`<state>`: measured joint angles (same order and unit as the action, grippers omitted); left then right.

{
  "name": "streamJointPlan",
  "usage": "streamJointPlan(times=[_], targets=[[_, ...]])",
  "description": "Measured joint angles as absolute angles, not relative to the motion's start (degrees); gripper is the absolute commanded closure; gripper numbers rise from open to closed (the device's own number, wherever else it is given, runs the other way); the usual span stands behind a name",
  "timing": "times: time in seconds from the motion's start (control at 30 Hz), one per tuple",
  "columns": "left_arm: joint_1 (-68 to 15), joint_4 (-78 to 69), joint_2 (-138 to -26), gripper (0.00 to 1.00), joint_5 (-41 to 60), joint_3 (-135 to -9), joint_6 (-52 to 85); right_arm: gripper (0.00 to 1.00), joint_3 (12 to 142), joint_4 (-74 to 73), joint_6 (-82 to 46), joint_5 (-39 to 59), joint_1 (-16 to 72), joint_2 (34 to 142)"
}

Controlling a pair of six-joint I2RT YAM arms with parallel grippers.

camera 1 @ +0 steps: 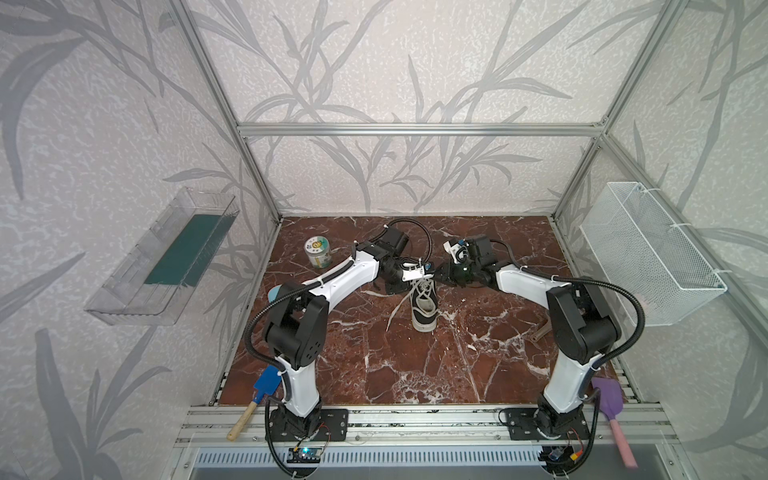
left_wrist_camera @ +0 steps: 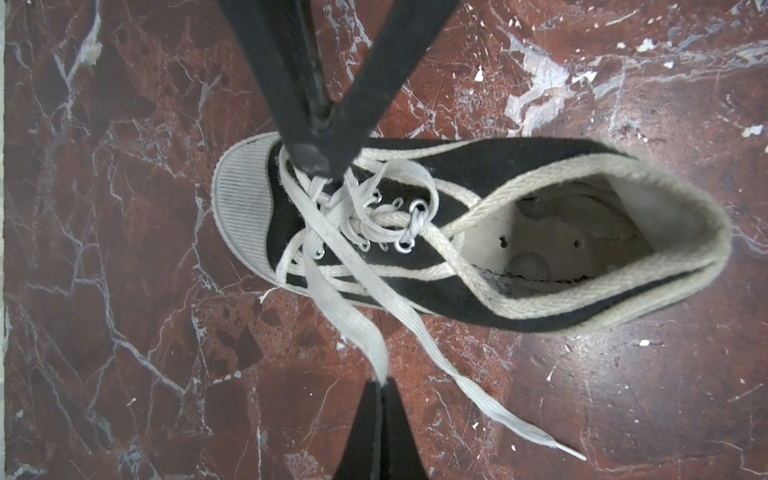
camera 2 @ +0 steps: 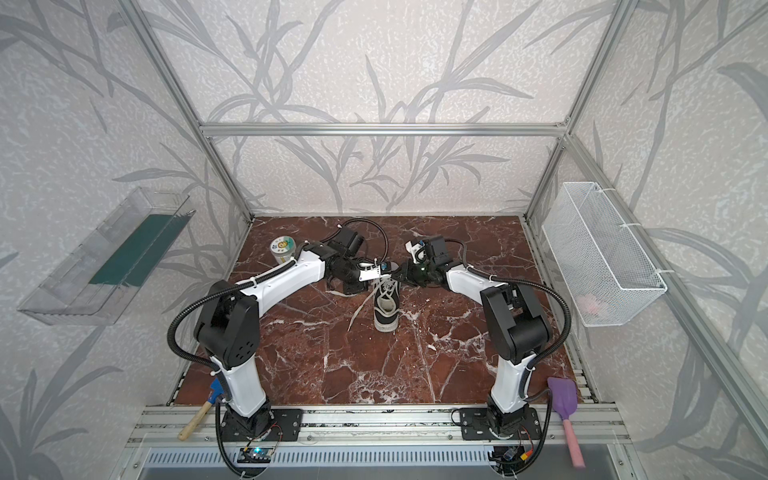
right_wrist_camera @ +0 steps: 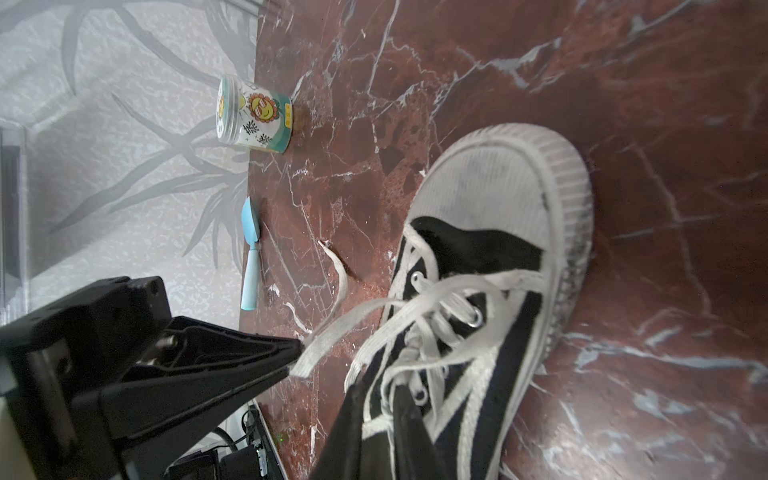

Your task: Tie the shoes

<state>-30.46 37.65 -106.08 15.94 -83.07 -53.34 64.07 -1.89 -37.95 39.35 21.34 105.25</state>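
Sneaker [camera 1: 424,316] sat upright on its sole about mid-table [camera 1: 415,374], slightly toward the far edge. Toe pointed at the far edge, heel at the near edge. Both arms met over the toe end. No knot visible. Laces [left_wrist_camera: 345,316] were crossed loosely over the eyelets, with one free end lying on the table on the side toward the left edge.

Step in hand, my read: drawing two strands apart to set the first crossing. To do it well:
- Pull opposite ways at equal rate, low and roughly across the shoe, so the forces cancel. Nothing pinned the sneaker and it looked light, so an uneven pull would likely drag or tip it.
- Take slack out slowly, since flat lace can slide out of a tip-only pinch.
- Keep the strands untwisted and the loose end clear of the crossing.

Jaws:
- Left gripper [left_wrist_camera: 380,386] was pressed together, with a flat strand clamped right at the fingertips and running back to the eyelets.
- Right gripper [left_wrist_camera: 326,166] was all but closed, tips down at the lace crossing next to the toe cap. It looked to be pinching a strand there; couldn't tell which one in the tangle.
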Motion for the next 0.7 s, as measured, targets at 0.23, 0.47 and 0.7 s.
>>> streamJointPlan(times=[0.23, 0.47, 0.7], targets=[[-32.0, 37.7, -106.9, 1.00, 15.7, -84.4, -54.4, 0.94, 58.2, -4.9, -40.2, 39.8, 19.7, 104.9], [-33.0, 38.0, -109.0, 1.00, 15.0, -86.5, -54.4, 0.96, 56.7, -10.1, -42.7, 42.0, 19.8, 106.3], [-33.3, 38.3, -110.5, 1.00, 14.9, -87.5, -54.2, 0.98, 55.4, -13.6, -44.6, 43.2, 19.8, 107.8]])
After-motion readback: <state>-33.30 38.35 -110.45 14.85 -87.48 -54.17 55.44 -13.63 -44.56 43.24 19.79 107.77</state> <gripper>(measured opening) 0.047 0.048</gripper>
